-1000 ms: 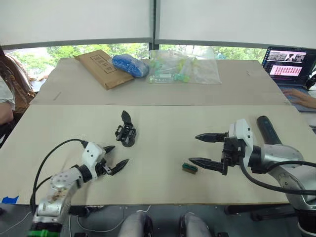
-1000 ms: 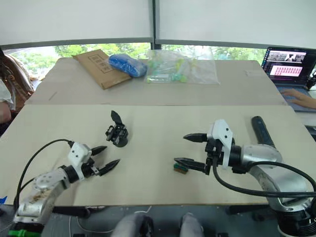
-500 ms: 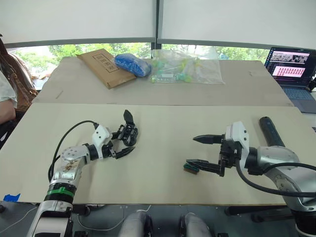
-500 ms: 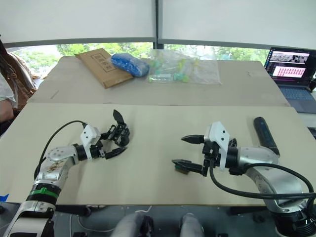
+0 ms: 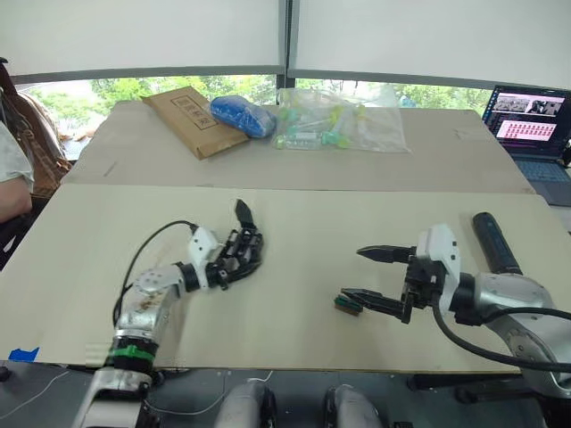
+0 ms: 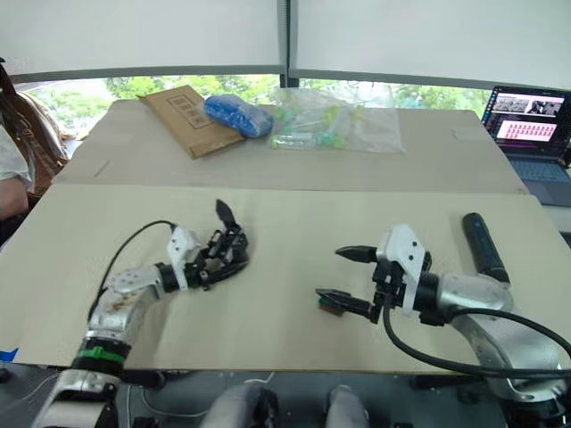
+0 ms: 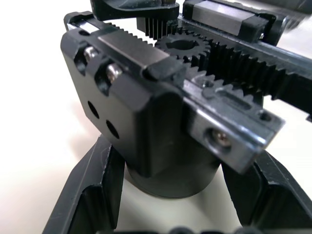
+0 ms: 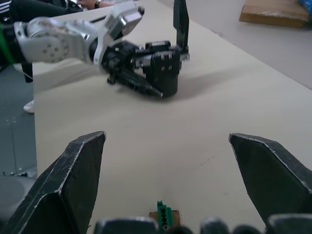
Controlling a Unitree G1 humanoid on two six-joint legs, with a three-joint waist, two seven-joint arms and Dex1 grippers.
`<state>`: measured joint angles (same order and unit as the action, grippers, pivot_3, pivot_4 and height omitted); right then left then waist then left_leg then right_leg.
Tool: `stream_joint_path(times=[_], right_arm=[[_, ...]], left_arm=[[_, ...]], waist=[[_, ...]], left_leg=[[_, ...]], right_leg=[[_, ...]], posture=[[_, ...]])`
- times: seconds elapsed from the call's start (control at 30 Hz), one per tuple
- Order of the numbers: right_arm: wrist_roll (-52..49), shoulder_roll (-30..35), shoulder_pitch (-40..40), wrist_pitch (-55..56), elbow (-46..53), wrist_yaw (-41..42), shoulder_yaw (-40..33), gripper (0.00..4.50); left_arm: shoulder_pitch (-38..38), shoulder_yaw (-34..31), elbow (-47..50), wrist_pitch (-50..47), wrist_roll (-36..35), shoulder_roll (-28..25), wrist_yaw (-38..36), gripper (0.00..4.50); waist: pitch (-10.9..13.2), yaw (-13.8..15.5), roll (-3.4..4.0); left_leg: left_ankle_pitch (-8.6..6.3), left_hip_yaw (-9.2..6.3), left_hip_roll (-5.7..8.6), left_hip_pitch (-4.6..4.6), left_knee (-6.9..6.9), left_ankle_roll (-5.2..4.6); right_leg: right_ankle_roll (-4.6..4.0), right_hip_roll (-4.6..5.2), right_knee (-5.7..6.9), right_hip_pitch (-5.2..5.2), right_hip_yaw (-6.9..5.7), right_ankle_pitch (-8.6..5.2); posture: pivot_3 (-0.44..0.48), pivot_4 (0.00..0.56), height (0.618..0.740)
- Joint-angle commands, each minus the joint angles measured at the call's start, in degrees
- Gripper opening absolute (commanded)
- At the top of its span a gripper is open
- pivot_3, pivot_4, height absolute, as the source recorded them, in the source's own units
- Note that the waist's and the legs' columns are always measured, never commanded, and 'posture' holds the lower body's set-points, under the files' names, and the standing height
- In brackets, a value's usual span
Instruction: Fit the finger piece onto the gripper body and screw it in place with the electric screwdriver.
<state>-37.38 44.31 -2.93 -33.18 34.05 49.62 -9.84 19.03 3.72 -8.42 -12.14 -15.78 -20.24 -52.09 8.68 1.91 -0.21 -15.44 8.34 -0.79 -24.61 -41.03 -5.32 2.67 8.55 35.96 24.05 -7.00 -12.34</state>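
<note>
The gripper body [image 5: 247,241] stands left of centre on the near table, one pointed black finger upright. My left gripper [image 5: 241,259] reaches it from the left and has closed on it; its fingers [image 7: 90,195] grip the round base [image 7: 170,178]. My right gripper [image 5: 352,273] hovers open at the right, its lower fingertip just over a small green block [image 5: 345,304]. The electric screwdriver [image 5: 495,241] lies flat on the table beyond my right arm. The finger piece is out of view.
On the far table lie a brown cardboard envelope [image 5: 191,121], a blue bundle [image 5: 243,114] and a clear plastic bag [image 5: 341,127]. A laptop [image 5: 532,123] sits at the far right. A person [image 5: 12,156] sits at the left edge.
My left gripper has travelled forward and right to the gripper body and now grips its base. The right gripper has stayed open by the green block. The view has shifted slightly.
</note>
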Motion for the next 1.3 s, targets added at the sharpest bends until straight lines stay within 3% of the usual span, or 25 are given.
stream_joint_path(times=[0.03, 0.37, 0.67, 0.73, 0.83, 0.93, 1.07, 1.17, 1.3], right_arm=[[-2.2, 0.9, 2.9, -1.0, 4.2, -1.5, -4.3, 4.5], [-2.3, 0.8, 8.0, -1.2, 7.0, -4.3, -7.1, 4.5], [-1.8, 1.2, 7.9, -0.6, 6.1, -4.8, -7.1, 4.5], [-1.9, 1.3, 7.7, -0.6, 5.8, -4.8, -7.2, 4.5], [-2.9, 1.4, 6.9, -1.1, 5.3, -4.9, -7.8, 4.5], [-8.1, 0.7, 4.7, -4.4, 4.6, -7.3, -10.5, 4.5], [-14.2, 4.9, 3.5, -9.2, 3.2, -6.3, -16.1, 4.5], [-18.2, 12.4, 2.9, -17.4, -1.3, -5.2, -20.0, 4.5], [-20.1, 19.4, -0.8, -26.7, -8.0, -8.2, -19.3, 4.5]], left_arm=[[1.6, 2.2, 9.8, -3.8, 1.0, 4.3, 7.9, 2.33], [2.7, 8.5, 8.5, -7.7, 8.8, 15.2, 23.3, 2.33], [1.2, 10.2, 6.3, -4.8, 11.4, 15.2, 24.5, 2.33], [0.1, 9.7, 7.3, -5.7, 10.4, 13.8, 23.0, 3.36], [-2.3, 8.6, 10.2, -8.4, 8.1, 11.5, 20.6, 4.47], [-5.4, 7.0, 13.8, -11.2, 6.2, 8.5, 19.3, 4.47], [-8.9, 3.7, 19.1, -14.6, 2.5, 1.8, 14.8, 4.47], [-9.5, 0.3, 21.6, -16.3, -2.8, -7.6, 4.9, 4.47], [-6.7, -3.9, 23.6, -19.2, -12.3, -15.2, -5.5, 4.47]], waist=[[0.0, 0.2, -0.03], [0.0, 0.2, -0.06], [0.0, 0.5, -0.07], [0.0, 0.3, -0.06], [0.0, 0.2, -0.05], [0.0, 0.0, -0.03], [0.0, -0.3, -0.02], [0.0, -0.5, -0.01], [0.0, -0.6, 0.01]], left_leg=[[0.01, 0.0, 0.0, -0.01, -0.02, -0.02], [0.02, -0.03, -0.02, 0.01, 0.04, -0.03], [-0.02, -0.06, -0.01, 0.0, 0.01, -0.1], [-0.02, -0.06, -0.02, 0.0, 0.01, -0.09], [-0.02, -0.06, -0.03, 0.02, 0.03, -0.09], [-0.02, -0.07, -0.06, 0.04, 0.03, -0.09], [-0.02, -0.07, -0.07, 0.1, 0.05, -0.08], [-0.03, -0.07, -0.08, 0.14, 0.06, -0.07], [-0.03, -0.08, -0.08, 0.2, 0.13, -0.06]], right_leg=[[0.01, 0.0, 0.0, 0.0, 0.01, 0.02], [-0.02, -0.04, 0.01, 0.05, 0.05, 0.04], [-0.02, 0.01, -0.02, 0.04, 0.06, 0.04], [-0.03, 0.01, -0.01, 0.04, 0.06, 0.04], [-0.03, 0.01, -0.01, 0.05, 0.06, 0.04], [-0.04, 0.01, 0.0, 0.04, 0.09, 0.04], [-0.06, 0.02, 0.01, 0.02, 0.11, 0.03], [-0.07, 0.03, -0.01, 0.0, 0.11, 0.02], [-0.16, 0.06, 0.0, 0.04, 0.1, -0.02]], posture=[[0.0, 0.15, 0.732], [0.0, 0.15, 0.732], [0.0, 0.15, 0.732], [0.0, 0.15, 0.732], [0.0, 0.15, 0.732], [0.0, 0.15, 0.732], [0.0, 0.15, 0.732], [0.0, 0.15, 0.732], [0.0, 0.15, 0.732]])
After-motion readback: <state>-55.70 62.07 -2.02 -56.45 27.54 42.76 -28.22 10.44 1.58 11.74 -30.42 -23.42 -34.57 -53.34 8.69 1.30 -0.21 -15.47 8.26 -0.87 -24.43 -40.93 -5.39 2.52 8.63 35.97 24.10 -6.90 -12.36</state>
